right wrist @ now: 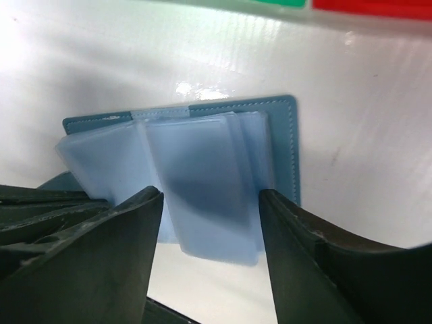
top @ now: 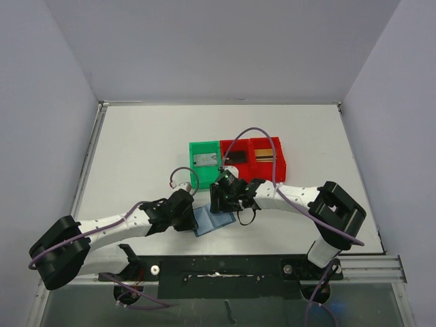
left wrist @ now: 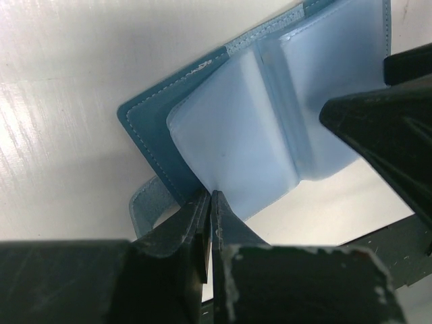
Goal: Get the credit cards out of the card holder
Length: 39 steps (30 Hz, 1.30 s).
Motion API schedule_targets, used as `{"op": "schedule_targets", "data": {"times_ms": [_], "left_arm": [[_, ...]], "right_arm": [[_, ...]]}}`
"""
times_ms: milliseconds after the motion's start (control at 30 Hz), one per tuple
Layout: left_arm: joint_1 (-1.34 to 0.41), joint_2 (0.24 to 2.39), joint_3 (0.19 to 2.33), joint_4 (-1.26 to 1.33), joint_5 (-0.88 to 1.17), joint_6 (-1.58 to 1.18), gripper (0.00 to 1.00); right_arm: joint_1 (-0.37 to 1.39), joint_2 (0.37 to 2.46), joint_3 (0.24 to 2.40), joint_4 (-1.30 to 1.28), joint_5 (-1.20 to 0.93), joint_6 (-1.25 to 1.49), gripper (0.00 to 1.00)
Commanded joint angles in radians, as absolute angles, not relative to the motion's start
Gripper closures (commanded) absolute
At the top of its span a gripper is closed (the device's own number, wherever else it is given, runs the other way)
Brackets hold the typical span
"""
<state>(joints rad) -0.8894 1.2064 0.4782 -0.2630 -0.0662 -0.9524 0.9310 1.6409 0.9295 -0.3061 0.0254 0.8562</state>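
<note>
Our left gripper (left wrist: 210,198) pinches the edge of the open card holder (left wrist: 150,128) while our right gripper (right wrist: 210,197) straddles its clear sleeves (right wrist: 202,169), jaws wide.

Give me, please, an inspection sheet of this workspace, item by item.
Surface: white table, glossy.
Job's things: card holder, blue, lies open with its clear sleeves fanned; cannot tell whether cards remain inside.
Clutter: green bin and two red bins, each with something flat inside.
Grippers: left gripper shut on the holder's near edge; right gripper open, fingers astride the sleeves.
Cables: purple cables loop over both arms.
Surroundings: plain grey walls on three sides.
</note>
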Motion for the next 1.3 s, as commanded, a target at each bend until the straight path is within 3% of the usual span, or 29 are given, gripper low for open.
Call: {"op": "schedule_targets", "data": {"times_ms": [0, 167, 333, 433, 633, 733, 867, 967, 1167, 1267], "left_arm": [[-0.896, 1.19, 0.52, -0.237, -0.031, -0.893, 0.98], [-0.897, 1.201, 0.534, -0.247, -0.028, -0.871, 0.98], [-0.896, 1.213, 0.524, -0.224, -0.015, -0.872, 0.96], [-0.896, 1.215, 0.514, -0.202, -0.017, -0.889, 0.9], [-0.896, 1.217, 0.507, -0.194, -0.046, -0.95, 0.64], [-0.896, 1.215, 0.498, -0.192, -0.056, -0.976, 0.64], [-0.896, 1.205, 0.494, -0.159, -0.046, -0.965, 0.78], [-0.896, 1.208, 0.505, -0.122, -0.012, -0.922, 0.84], [-0.896, 1.235, 0.574, -0.162, 0.004, -0.819, 0.83], [-0.897, 1.256, 0.618, -0.224, 0.001, -0.78, 0.74]], "right_arm": [[0.936, 1.593, 0.994, -0.394, 0.126, 0.824, 0.38], [0.94, 1.644, 0.967, -0.368, 0.084, 0.837, 0.38], [0.961, 1.68, 0.929, -0.308, 0.007, 0.864, 0.43], [0.969, 1.69, 0.917, -0.27, -0.029, 0.88, 0.48], [0.969, 1.687, 0.907, -0.244, -0.045, 0.887, 0.54], [0.969, 1.678, 0.899, -0.245, -0.039, 0.895, 0.56], [0.969, 1.645, 0.862, -0.241, -0.027, 0.929, 0.58], [0.969, 1.592, 0.825, -0.235, -0.005, 0.953, 0.6], [0.963, 1.448, 0.789, -0.309, 0.131, 0.989, 0.56], [0.951, 1.384, 0.798, -0.369, 0.202, 0.993, 0.45]]}}
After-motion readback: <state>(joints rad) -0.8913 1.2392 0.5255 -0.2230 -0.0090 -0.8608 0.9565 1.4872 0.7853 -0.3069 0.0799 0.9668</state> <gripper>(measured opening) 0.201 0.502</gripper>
